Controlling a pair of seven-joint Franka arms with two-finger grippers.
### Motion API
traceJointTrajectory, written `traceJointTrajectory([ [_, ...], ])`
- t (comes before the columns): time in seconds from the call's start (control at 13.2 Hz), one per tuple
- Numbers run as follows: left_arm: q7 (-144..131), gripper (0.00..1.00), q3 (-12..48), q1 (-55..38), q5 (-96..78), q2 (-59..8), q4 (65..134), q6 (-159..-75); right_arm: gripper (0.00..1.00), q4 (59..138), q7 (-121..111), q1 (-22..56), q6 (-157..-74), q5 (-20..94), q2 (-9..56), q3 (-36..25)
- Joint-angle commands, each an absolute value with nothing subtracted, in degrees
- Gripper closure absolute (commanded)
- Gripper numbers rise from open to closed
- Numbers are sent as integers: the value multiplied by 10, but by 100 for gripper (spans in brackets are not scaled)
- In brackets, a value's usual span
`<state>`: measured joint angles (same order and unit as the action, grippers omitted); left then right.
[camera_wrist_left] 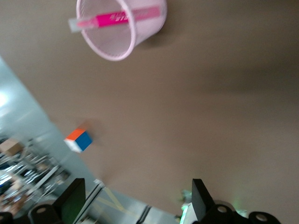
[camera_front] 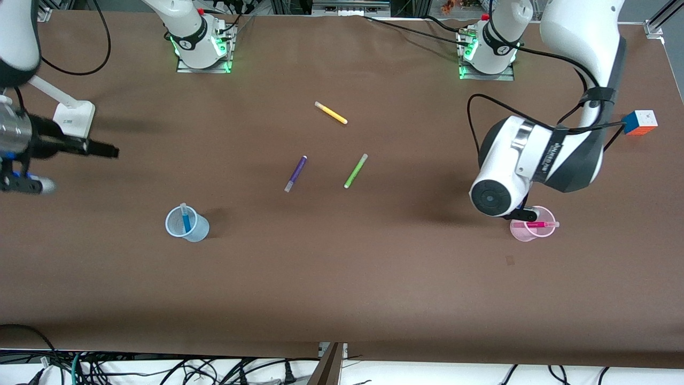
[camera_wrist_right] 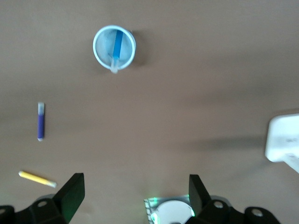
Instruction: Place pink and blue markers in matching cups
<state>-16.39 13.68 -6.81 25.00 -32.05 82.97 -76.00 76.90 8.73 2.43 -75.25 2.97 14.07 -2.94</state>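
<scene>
Brown table (camera_front: 342, 278) first, with both arms out over it.

Left arm (camera_front: 534, 160) bent toward its own end of the table, its left gripper (camera_wrist_left: 138, 186) hanging well above the table near the pink cup (camera_front: 521, 232). Fingers spread wide, nothing between them.

Right gripper (camera_wrist_right: 135, 186) up over the right arm's end of the table, well apart from the blue cup (camera_front: 199, 231). Likewise spread wide and empty; it is moving.

Pink marker (camera_front: 539, 225) in the pink cup, lying steeply tilted. Long axis runs along the table's length, with the pale end poking over the rim toward the left arm's end. Blue marker (camera_front: 186, 219) in the blue cup, leaning on the wall, more upright.

By this layout, both markers home. Any coming move for the left gripper turns on that overhanging pink end. Straight up looks safe; a low sideways sweep could catch it.

Front view hides the left fingers under the arm; left wrist view shows them apart, and the marker crossing the cup's mouth. Right wrist view looks straight down into the blue cup.

Loose on the table, away from both cups: yellow pen (camera_front: 331, 113), purple pen (camera_front: 295, 174), green pen (camera_front: 356, 170), coloured cube (camera_front: 639, 122).
</scene>
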Motion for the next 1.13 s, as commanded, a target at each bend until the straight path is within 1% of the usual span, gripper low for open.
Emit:
traceJointTrajectory([
  [0.0,-171,0,140,-46,211,-288,849,-829,1,787,67,22,-733,16,110,-32],
  [0.15,-164,0,142,-32,188,-268,858,-880,1,793,71,22,-736,16,108,-30],
  [0.3,-108,0,141,-4,150,-254,852,-910,1,801,72,25,-750,15,105,-23],
  [0.53,-27,0,141,37,56,-194,848,-914,1,801,74,27,-754,15,105,-22],
  [0.91,-27,0,134,38,30,-80,837,-912,1,801,76,40,-750,14,105,-23],
  [1.06,-25,0,119,39,-16,-36,863,-911,1,800,74,39,-746,15,104,-23],
])
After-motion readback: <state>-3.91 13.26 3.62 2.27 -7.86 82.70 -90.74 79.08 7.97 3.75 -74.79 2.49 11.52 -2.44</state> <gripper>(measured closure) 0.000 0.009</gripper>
